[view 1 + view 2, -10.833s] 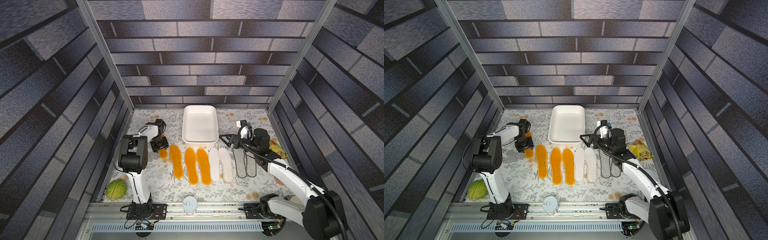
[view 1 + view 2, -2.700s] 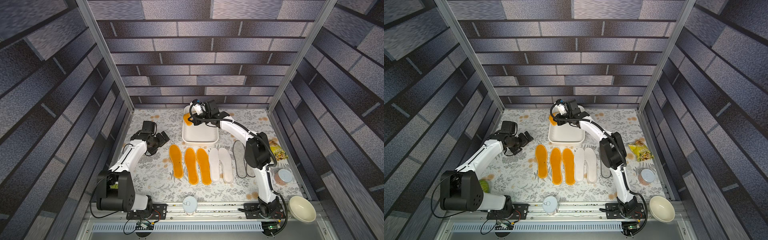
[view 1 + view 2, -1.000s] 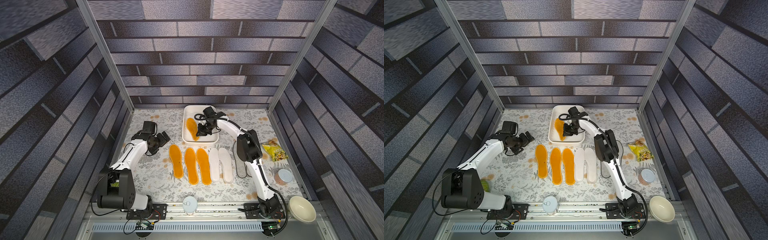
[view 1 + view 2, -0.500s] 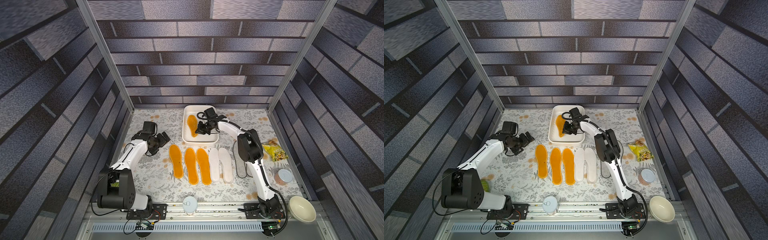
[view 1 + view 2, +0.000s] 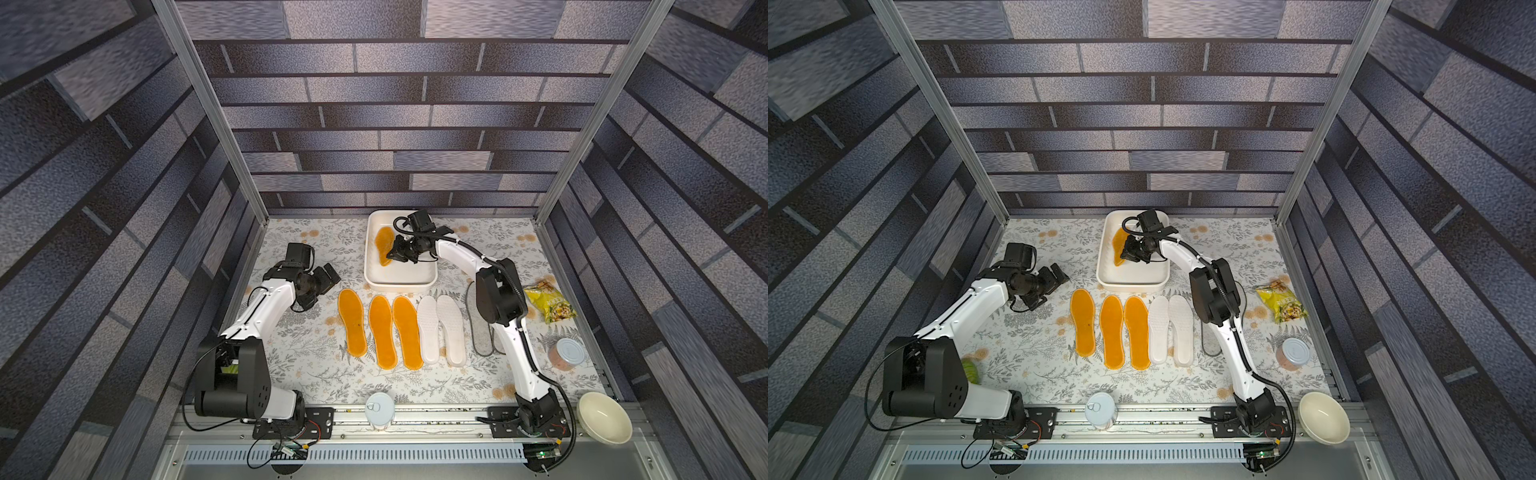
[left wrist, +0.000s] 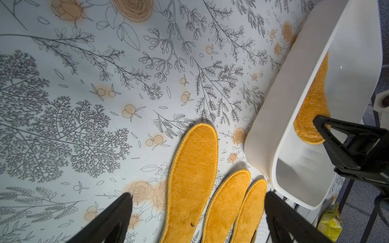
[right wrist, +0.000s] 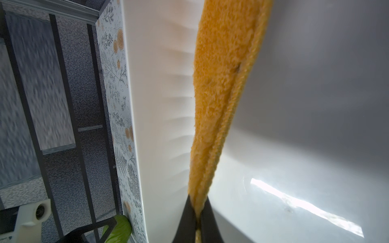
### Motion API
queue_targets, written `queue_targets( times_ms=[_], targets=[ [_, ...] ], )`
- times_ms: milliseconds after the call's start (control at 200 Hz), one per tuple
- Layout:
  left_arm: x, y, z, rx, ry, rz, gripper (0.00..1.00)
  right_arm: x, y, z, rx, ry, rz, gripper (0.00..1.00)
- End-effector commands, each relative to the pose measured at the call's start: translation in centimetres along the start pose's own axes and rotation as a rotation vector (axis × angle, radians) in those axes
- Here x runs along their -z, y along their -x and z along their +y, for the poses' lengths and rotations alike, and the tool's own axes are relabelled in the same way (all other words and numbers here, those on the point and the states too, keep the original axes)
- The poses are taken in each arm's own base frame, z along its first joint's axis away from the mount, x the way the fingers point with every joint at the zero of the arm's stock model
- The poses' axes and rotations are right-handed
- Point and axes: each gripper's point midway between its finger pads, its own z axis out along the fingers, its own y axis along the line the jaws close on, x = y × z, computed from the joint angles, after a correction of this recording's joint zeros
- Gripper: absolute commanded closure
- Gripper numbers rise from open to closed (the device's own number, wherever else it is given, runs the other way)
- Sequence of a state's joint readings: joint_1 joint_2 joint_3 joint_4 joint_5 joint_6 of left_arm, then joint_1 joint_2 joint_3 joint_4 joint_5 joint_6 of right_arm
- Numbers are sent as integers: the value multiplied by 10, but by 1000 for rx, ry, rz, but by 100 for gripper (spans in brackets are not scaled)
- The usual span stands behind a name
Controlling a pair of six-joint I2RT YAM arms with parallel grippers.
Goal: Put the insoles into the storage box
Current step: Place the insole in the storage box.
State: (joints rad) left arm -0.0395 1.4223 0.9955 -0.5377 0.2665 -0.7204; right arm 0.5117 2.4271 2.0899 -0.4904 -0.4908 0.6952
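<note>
Nearest, on the front rail at lower centre of both top views: a tin can (image 5: 379, 409); at lower right, a cream bowl (image 5: 604, 417). Further in, mid-frame on the floral desk (image 5: 316, 370): three orange insoles (image 5: 382, 330), two white insoles (image 5: 440, 328) and, right of them, grey insoles (image 5: 480, 332) half hidden behind the right arm, all lying flat, side by side, long axes running near to far. Just left of that row's far ends: the left gripper (image 5: 321, 286), jaws spread wide, framing the end of the leftmost orange insole in the left wrist view. Farthest, at upper centre, just beyond the row: the storage box (image 5: 401, 286), long axis also near to far. Inside it, close along the wall on the frame's left, the fourth orange insole (image 5: 382, 243), lengthwise parallel to that wall, its near end pinched by the right gripper (image 5: 390, 258). Shown by the right wrist view alone: black fingers (image 7: 210, 227) pressed together on the stitched edge, the insole seen nearly edge-on. Shown by the left wrist view alone: its fuzzy face partly hidden by the box's wall. Heel or toe in the grip: not clear.
</note>
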Motion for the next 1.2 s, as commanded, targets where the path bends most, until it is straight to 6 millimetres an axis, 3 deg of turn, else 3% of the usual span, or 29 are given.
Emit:
queue_targets(
  times_ms=[0,441,1197],
  targets=[
    [-3,-4,3,22,4,18,0,-9,-3,-3,-12,19,27,99],
    [-4,-3,2,24,3,19,0,-13,-14,9,17,65,53,98],
    [-4,-6,5,23,6,23,0,-29,-11,17,-65,35,-90,98]
  ],
)
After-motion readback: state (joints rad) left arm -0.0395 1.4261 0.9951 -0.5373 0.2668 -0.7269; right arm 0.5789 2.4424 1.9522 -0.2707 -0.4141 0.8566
